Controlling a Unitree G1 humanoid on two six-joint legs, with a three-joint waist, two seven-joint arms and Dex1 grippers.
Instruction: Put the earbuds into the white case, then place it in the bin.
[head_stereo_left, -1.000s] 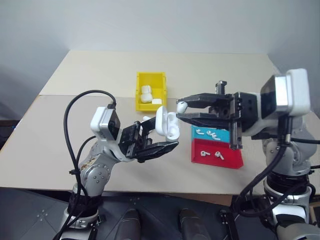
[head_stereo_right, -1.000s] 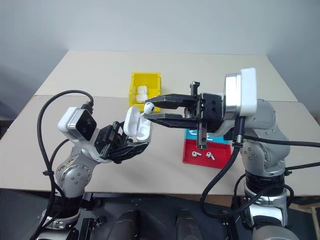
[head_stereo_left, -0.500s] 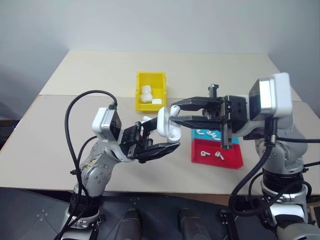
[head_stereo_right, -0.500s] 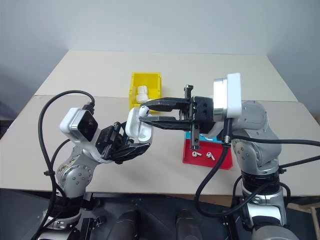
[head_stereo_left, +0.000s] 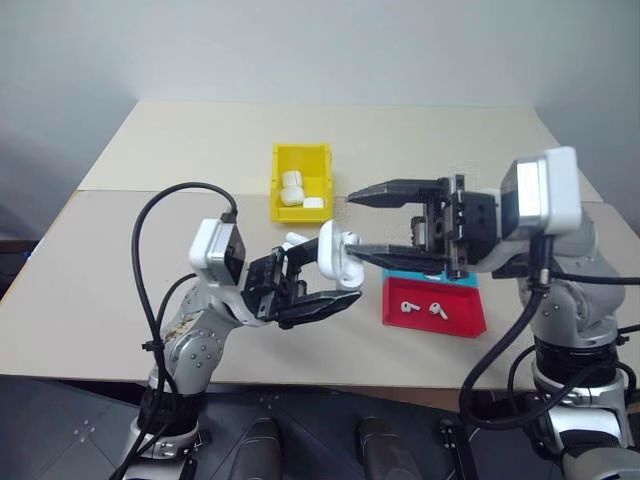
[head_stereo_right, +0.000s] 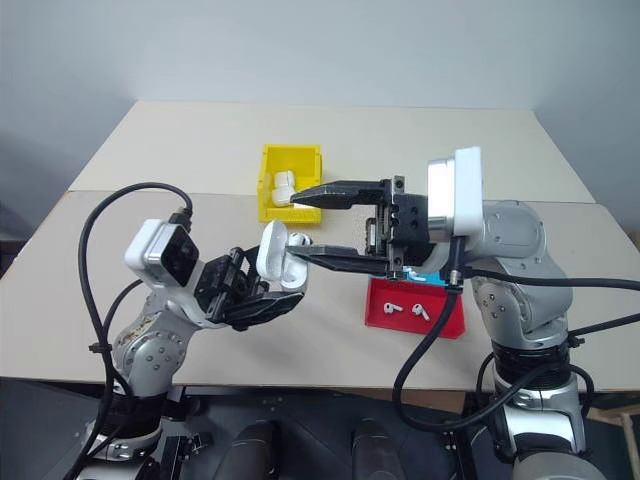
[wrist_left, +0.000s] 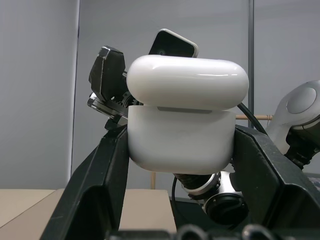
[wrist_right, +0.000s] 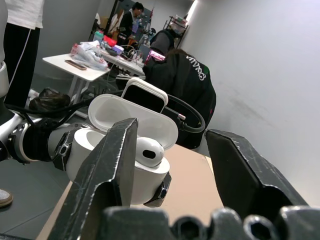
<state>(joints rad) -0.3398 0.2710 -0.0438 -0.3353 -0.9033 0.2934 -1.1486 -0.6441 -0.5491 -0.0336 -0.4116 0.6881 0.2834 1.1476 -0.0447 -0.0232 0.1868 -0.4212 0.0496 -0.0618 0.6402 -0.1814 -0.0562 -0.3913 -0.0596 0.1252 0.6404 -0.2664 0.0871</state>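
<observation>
While the left tool pinches the white case with its lid flipped up above the tabletop, the right tool stands spread, one finger above the case and one beside it, with open air all round. The right wrist view shows an earbud seated in the open case, which the left wrist view hides behind the case's back and hinge. Behind them the yellow bin already holds more white cases, and the red tray holds loose earbuds; the teal tray is mostly covered by the right arm.
</observation>
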